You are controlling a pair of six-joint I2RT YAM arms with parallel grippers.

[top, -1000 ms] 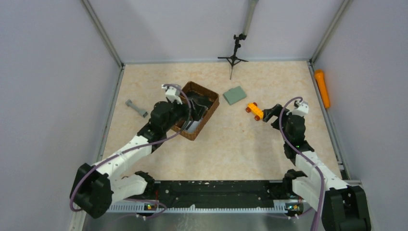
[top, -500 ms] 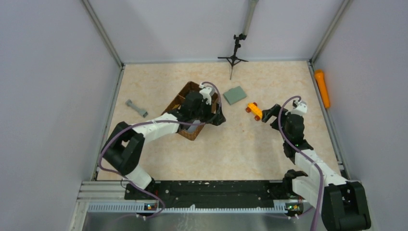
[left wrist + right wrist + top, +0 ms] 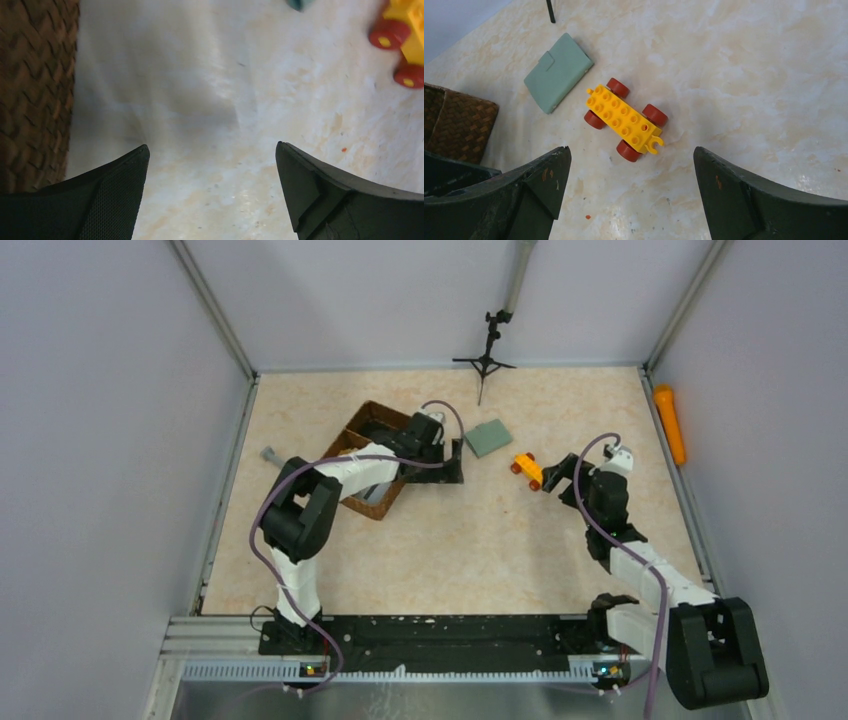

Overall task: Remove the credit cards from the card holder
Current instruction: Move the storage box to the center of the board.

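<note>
Wicker tray [image 3: 35, 90] flanks gaping left pincer [image 3: 211, 146]; right pincer [image 3: 631, 148], equally spread, overlooks squarish grey-green card holder [image 3: 558, 72].

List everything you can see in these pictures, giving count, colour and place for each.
card holder: one, grey-green, closed, flat on the far middle of the table
toy car: one, yellow with red wheels, just right of the card holder
wicker tray: one, brown, left of the card holder
small grey piece: one, grey, left of the wicker tray, partly hidden
tube: one, orange, right edge
tripod: one, black, far edge
credit cards: none visible
table: one, beige marbled
left fingers: two, black, open, over bare table beside the wicker tray
right fingers: two, black, open, near the toy car
</note>
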